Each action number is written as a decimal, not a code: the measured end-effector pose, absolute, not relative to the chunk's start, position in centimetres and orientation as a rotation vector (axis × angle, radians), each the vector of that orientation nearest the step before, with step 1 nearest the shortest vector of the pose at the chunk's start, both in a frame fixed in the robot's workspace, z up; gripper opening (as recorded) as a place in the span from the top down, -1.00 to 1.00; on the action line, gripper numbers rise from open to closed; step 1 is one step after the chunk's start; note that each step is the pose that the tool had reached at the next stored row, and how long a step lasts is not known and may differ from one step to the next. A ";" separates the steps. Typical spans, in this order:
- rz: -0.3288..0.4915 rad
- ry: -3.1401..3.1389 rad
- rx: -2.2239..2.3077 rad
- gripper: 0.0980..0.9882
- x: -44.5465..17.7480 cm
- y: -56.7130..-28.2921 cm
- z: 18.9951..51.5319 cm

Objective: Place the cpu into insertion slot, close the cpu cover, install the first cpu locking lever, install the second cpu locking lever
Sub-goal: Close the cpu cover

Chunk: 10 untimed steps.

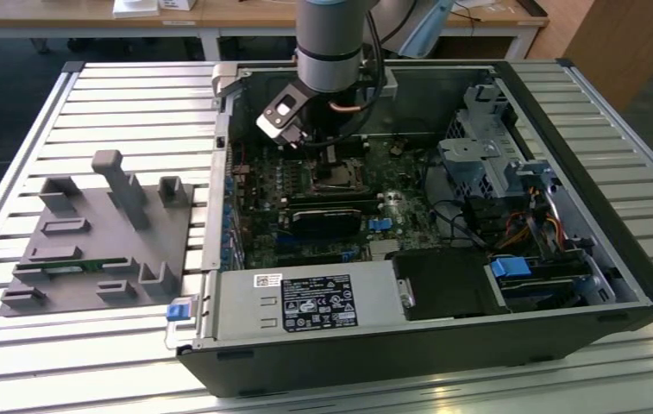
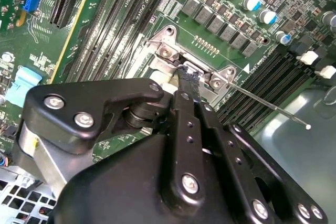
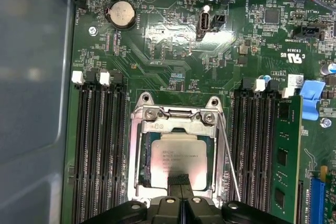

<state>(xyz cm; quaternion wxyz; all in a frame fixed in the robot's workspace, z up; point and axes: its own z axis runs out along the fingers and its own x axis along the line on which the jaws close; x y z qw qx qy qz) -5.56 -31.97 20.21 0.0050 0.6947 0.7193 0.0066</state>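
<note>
Gripper (image 2: 188, 80), fingers closed together and empty, presses its tip on the cover (image 3: 178, 119), apparently pinning it flat over the seated cpu (image 3: 176, 156); a lever (image 2: 268, 104) juts out unlatched.

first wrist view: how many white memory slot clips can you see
4. Two white clips sit at the slot bank between the cpu and the case wall; two at the bank across the cpu, beside the fitted memory module. The gripper may hide more.
</note>
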 end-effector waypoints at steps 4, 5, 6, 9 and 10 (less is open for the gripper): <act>0.021 2.253 2.175 0.98 -5.1 -31.9 20.1; 0.021 2.253 2.175 0.98 -4.9 -31.9 20.1; 0.022 2.254 2.174 0.98 -4.7 -31.9 20.1; 0.021 2.254 2.174 0.98 -4.1 -31.8 20.1; 0.021 2.254 2.174 0.98 -4.0 -31.8 20.1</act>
